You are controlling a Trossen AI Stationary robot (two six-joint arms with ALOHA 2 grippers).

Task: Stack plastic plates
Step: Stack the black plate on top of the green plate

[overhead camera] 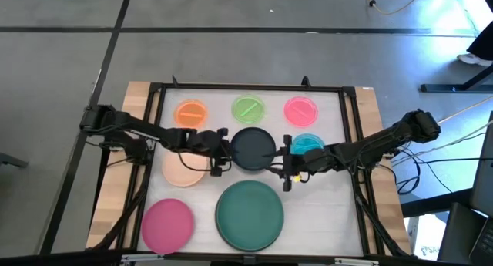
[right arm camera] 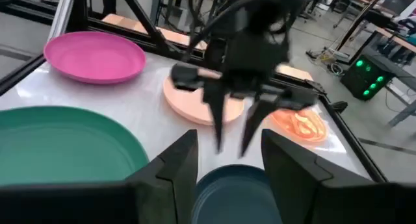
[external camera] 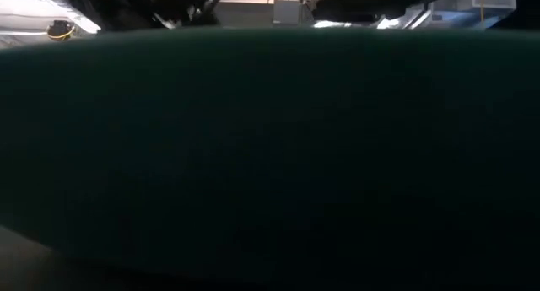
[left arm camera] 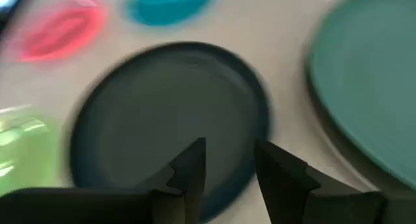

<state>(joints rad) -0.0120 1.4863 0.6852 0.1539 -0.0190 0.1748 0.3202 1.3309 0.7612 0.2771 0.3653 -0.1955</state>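
Note:
The black medium plate (overhead camera: 253, 148) lies flat at the table's middle. My left gripper (overhead camera: 219, 154) hangs open at its left rim, fingers (left arm camera: 192, 172) pointing down over the edge. In the right wrist view, that gripper's tips stand a little above the plate (right arm camera: 237, 191). My right gripper (overhead camera: 286, 170) is open at the plate's right rim. The peach plate (overhead camera: 183, 170) lies left of the black one and the teal plate (overhead camera: 308, 143) right of it. Orange (overhead camera: 191, 112), green (overhead camera: 248, 109) and pink (overhead camera: 300, 109) plates line the far side. No grey plate shows.
The large dark green plate (overhead camera: 249, 213) and the magenta plate (overhead camera: 167, 224) lie at the near edge. The green plate's rim (external camera: 270, 156) fills the low view. A black frame (overhead camera: 254, 87) borders the white tabletop. Bare surface lies right of the green plate.

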